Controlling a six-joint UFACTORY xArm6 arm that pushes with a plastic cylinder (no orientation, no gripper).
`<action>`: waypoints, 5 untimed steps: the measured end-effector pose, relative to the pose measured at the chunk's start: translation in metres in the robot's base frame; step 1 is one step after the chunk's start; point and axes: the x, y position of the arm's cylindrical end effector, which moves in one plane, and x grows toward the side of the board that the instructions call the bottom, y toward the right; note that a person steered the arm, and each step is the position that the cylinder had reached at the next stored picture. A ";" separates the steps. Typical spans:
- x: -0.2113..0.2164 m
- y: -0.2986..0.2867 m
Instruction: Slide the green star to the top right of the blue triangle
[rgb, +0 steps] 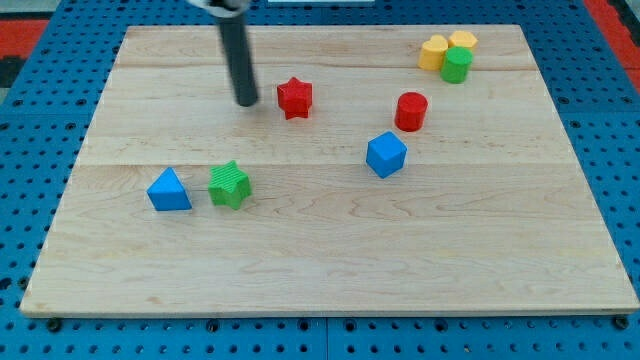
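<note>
The wood counter (330, 270) sits on a blue board w/ lots of little holes (40, 60).

My tip (246, 102) is near the view's top, left of middle. It's just left of the red star (294, 97), w/ a small gap, not touching. No fingers on this arm, just a dark rod, so nothing opens or shuts & it has hold of nothing.

The green star (230, 185) is at the view's lower left, well below my tip. It sits just right of the blue triangle (168, 190), abt level w/ it, w/ a thin gap btwn them or maybe just touching; can't tell for sure.

Other blocks:
- red cylinder (411, 110), right of middle
- blue cube (386, 154), just below & a bit left of the red cylinder, close but apart
- at the view's top right, 3 blocks bunched up: a yellow block (434, 51), a 2nd yellow block (463, 41) & a green cylinder (457, 65). They look like they touch each other. Shapes of the yellow ones are hard to tell.

No boxes or bowls here; all blocks lie flat on the counter.
</note>
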 end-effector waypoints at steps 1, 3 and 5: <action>0.010 0.032; 0.028 0.017; 0.050 0.017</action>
